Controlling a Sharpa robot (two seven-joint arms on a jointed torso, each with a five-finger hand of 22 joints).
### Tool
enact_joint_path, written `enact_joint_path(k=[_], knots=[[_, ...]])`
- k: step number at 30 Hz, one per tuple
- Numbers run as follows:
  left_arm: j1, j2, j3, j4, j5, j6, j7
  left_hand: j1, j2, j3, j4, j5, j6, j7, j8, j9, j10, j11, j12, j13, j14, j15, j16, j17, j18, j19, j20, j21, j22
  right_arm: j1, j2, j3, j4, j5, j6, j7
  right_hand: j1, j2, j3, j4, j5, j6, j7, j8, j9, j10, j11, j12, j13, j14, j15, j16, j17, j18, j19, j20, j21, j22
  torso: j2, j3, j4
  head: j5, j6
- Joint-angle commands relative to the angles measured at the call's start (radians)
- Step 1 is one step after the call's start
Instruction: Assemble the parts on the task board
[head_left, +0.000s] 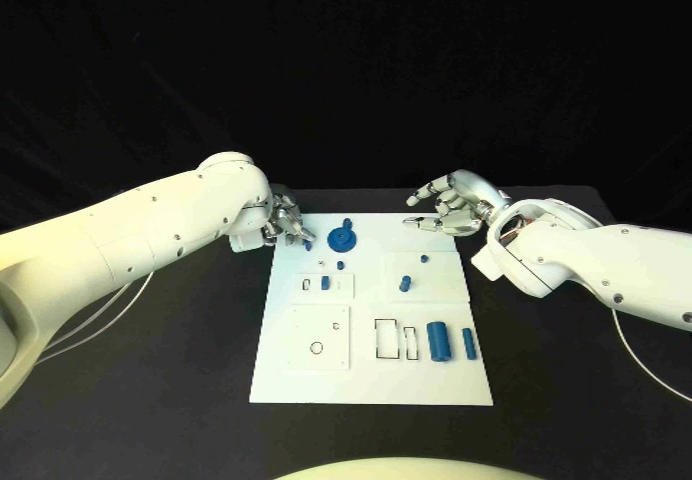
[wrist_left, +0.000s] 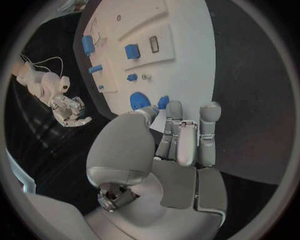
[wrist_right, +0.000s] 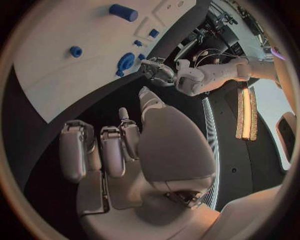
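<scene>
Your left hand (head_left: 281, 222) sits at the far left corner of the white task board (head_left: 433, 385), its fingers curled downward over the board's edge. Just beside its fingertips lies a small blue part (head_left: 309, 243), and just beyond that a larger round blue part (head_left: 343, 239) with a stem. In the left wrist view the left hand's fingers (wrist_left: 178, 135) lie close together, reaching toward that round part (wrist_left: 139, 99) and a smaller blue piece (wrist_left: 163, 102) next to it; whether any fingertip actually touches or pinches a piece, you cannot tell, since the fingers hide the contact spot. Your right hand (head_left: 454, 205) hovers at the board's far right corner, fingers loosely bent and apart, holding nothing you can see; the right wrist view shows its fingers (wrist_right: 112, 150) over dark table (wrist_right: 87, 107), clear of the board's edge. Nearer the robot than both hands, in the middle of the board, lie further small blue parts, and toward the near right sit a blue cylinder (head_left: 440, 343) and a thinner blue pin (head_left: 469, 343) beside rectangular slots. The slot outlines and the smallest pieces are too tiny to make out in detail.
</scene>
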Motion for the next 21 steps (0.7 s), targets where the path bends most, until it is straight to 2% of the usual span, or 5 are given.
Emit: enact_joint_path(k=[1, 9, 13, 18, 21], knots=[[0.000, 0.004, 0.000, -0.002, 0.016, 0.018, 0.015, 0.009, -0.004, 0.005, 0.002, -0.004, 0.005, -0.003, 0.005, 0.001, 0.002, -0.006, 0.005, -0.002, 0.005, -0.004, 0.006, 0.002, -0.013, 0.006, -0.002, 0.006, 0.003, -0.001, 0.000, 0.000, 0.001, -0.006, 0.005, 0.011, -0.001, -0.004, -0.006, -0.001, 0.000, -0.003, -0.001, 0.005, -0.002, -0.001, -0.002, -0.001, 0.054, 0.078, -0.002, -0.005, 0.153, 0.012, 0.021, 0.001, -0.004, 0.161, 0.000, -0.0001, -0.0005, 0.001, 0.001], [0.000, 0.005, -0.001, -0.005, 0.018, 0.026, 0.013, 0.017, -0.007, 0.016, 0.001, -0.004, 0.011, -0.005, 0.007, 0.002, 0.008, -0.009, 0.006, -0.003, 0.010, -0.006, 0.011, 0.011, -0.015, 0.013, -0.003, 0.014, 0.014, -0.001, 0.000, 0.000, 0.001, -0.006, 0.005, 0.011, -0.001, -0.004, -0.006, -0.001, 0.000, -0.003, -0.001, 0.005, -0.002, -0.001, -0.002, -0.001, 0.054, 0.078, -0.002, -0.005, 0.153, 0.012, 0.021, 0.001, -0.004, 0.161, 0.000, 0.0000, 0.0005, 0.000, -0.001], [0.000, 0.004, -0.002, -0.005, 0.018, 0.031, 0.010, 0.056, -0.014, 0.066, -0.014, -0.002, 0.016, -0.009, 0.007, 0.002, 0.014, -0.013, 0.001, -0.008, 0.014, -0.010, 0.017, 0.018, -0.016, 0.018, -0.006, 0.023, 0.026, -0.001, 0.000, 0.000, 0.001, -0.006, 0.005, 0.011, -0.001, -0.004, -0.006, -0.001, 0.000, -0.003, -0.001, 0.005, -0.002, -0.001, -0.002, -0.001, 0.054, 0.078, -0.002, -0.005, 0.153, 0.012, 0.021, 0.001, -0.004, 0.161, 0.000, 0.0002, 0.0004, 0.000, -0.002], [-0.001, 0.004, -0.002, -0.003, 0.012, 0.035, 0.008, 0.136, -0.043, 0.232, -0.109, 0.006, 0.014, -0.006, 0.019, 0.016, 0.016, -0.012, -0.020, -0.023, 0.019, -0.015, 0.025, 0.031, -0.020, 0.027, -0.013, 0.043, 0.050, -0.001, 0.000, 0.000, 0.001, -0.006, 0.005, 0.011, -0.001, -0.003, -0.006, -0.001, 0.000, -0.003, -0.001, 0.006, -0.002, -0.001, -0.002, 0.001, 0.054, 0.078, -0.002, -0.005, 0.154, 0.012, 0.022, 0.001, -0.003, 0.162, 0.000, -0.0002, 0.0000, 0.001, -0.003], [-0.001, 0.003, -0.003, 0.000, 0.009, 0.033, 0.006, 0.090, -0.087, 0.375, -0.172, 0.017, 0.021, 0.001, 0.032, 0.033, 0.043, -0.010, -0.017, -0.016, 0.025, -0.009, 0.032, 0.042, -0.023, 0.033, -0.007, 0.067, 0.076, -0.001, 0.001, 0.000, 0.001, -0.006, 0.005, 0.011, -0.001, -0.003, -0.006, -0.001, 0.000, -0.003, -0.001, 0.006, -0.002, -0.001, -0.002, 0.001, 0.054, 0.078, -0.002, -0.005, 0.154, 0.012, 0.022, 0.001, -0.003, 0.162, 0.000, -0.0002, -0.0001, 0.001, -0.003]])
